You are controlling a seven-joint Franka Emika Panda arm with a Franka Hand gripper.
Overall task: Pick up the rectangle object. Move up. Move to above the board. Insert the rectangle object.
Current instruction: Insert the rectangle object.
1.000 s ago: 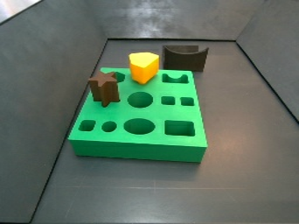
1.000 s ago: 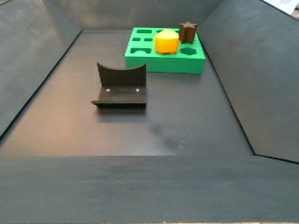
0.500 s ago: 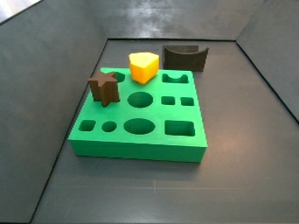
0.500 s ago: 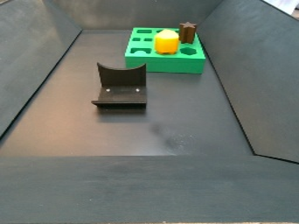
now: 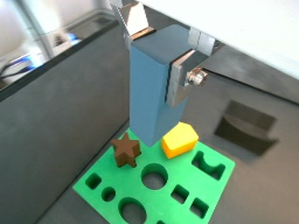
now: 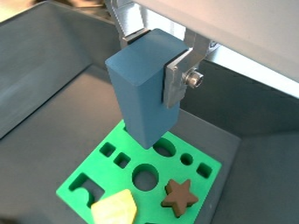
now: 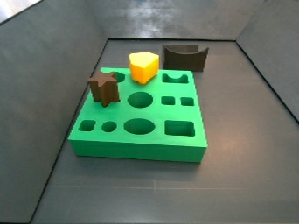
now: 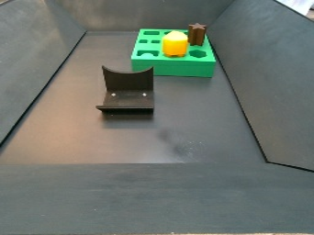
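The tool (image 5: 159, 54) is up high over the board (image 5: 107, 173), and both wrist views show its silver plates clamped on the top of the rectangle object (image 5: 152, 92), one finger (image 6: 179, 74) pressed flat against the block's side. The blue-grey block hangs upright, lower end clear of the green slab beneath it. Neither side view catches the tool or the block; they sit above the frame there.

Down on the board (image 7: 128, 144), the yellow block (image 7: 142, 66) stands in a hole along the far edge, and the brown star block (image 7: 104, 88) stands in a hole near the left edge, close to the yellow one. Round and square cut-outs lie open across the near half of the slab.

Past the board's far edge, the fixture (image 7: 184, 57) stands on the dark floor; in a side view it (image 8: 127, 90) sits near the middle of the floor, with the board (image 8: 196, 69) beyond it.
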